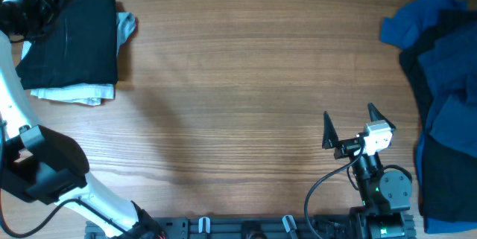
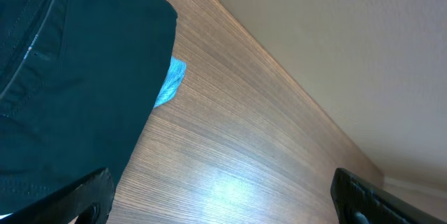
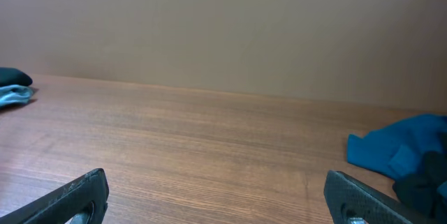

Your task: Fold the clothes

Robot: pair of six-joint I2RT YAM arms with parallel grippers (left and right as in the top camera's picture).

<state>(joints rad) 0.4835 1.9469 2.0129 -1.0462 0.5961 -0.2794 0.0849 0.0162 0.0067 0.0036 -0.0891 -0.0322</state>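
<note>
Progress looks partway to you: the biggest item on the wooden table [image 1: 238, 83] is the heap of royal-blue and navy garments [image 1: 447, 97] at the far right edge, rumpled and overlapping, with no fold in it that you can make out, so that is the bulk of what is left. Next in size, the black shorts [image 1: 71, 38] lie in the far left corner as a neat squared rectangle on top of a pale blue piece [image 1: 74, 94], whose edges peek out along the near side and at the right; this stack reads as done, though you cannot tell how tidily the lower piece is folded. Your left gripper [image 2: 222, 189] hovers high above that stack with its jaws spread wide and nothing between them. Your right gripper [image 1: 349, 114] sits near the front right, well apart from the blue heap, jaws equally wide and empty. Smallest of all, writing: none can be read on any garment or arm; the shorts show only plain seam stitching.
</note>
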